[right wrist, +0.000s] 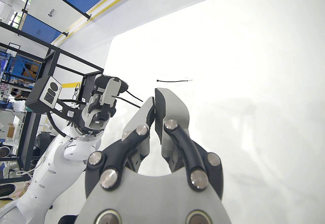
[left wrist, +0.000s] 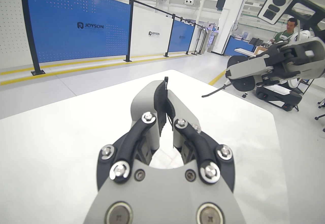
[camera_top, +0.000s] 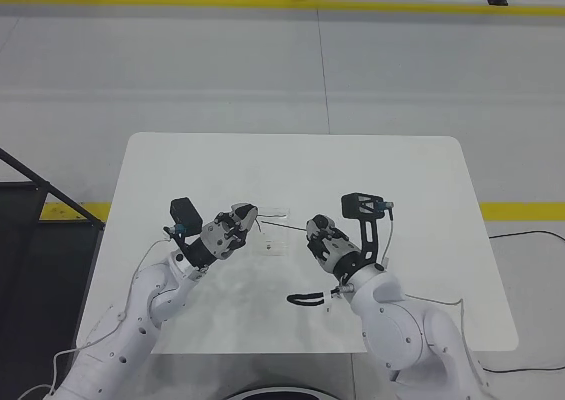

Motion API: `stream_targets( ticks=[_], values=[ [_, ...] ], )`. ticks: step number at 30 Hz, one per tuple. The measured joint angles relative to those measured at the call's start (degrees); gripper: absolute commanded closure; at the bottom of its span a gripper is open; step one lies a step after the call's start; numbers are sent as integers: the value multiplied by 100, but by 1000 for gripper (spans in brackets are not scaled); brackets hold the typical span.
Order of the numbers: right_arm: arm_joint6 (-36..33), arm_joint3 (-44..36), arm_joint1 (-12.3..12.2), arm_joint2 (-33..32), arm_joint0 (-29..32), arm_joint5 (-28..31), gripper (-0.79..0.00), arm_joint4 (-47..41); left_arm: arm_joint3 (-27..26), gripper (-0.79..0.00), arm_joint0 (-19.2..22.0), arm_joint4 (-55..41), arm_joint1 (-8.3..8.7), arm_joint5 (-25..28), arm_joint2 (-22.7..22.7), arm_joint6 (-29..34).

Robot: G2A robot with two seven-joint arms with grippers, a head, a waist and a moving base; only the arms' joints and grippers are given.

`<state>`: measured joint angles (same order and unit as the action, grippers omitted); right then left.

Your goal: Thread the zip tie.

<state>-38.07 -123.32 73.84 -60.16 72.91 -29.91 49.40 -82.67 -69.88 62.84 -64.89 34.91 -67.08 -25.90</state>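
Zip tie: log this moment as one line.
left gripper: shut on zip tie head | right gripper: shut on second zip tie's tail | tail tip: free, not threaded

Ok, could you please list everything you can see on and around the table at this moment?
table: one, white, under both arms.
zip ties: two, black, held above the table; head end of one in the left fingers, tail of the other poking from the right fingers toward it.
loose tie: one, black, straight, flat on the table beyond the grippers.
cable loop: one, black, hanging from the right arm.
fence panels: several, blue and white, along the hall's edge.
left gripper: one, grey and black, fingers shut on one zip tie.
right gripper: one, grey and black, fingers shut on the other zip tie.
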Motion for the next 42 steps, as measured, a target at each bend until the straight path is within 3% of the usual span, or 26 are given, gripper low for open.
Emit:
stream_targets(
  ticks=[18, 42],
  values=[
    [132, 42, 18, -3, 16, 146, 0, -85, 0, 0, 0, 0, 0, 0, 0, 0],
    [-66, 61, 98, 95, -280, -79, 0, -230, 0, 0, 0, 0, 0, 0, 0, 0]
  ],
)
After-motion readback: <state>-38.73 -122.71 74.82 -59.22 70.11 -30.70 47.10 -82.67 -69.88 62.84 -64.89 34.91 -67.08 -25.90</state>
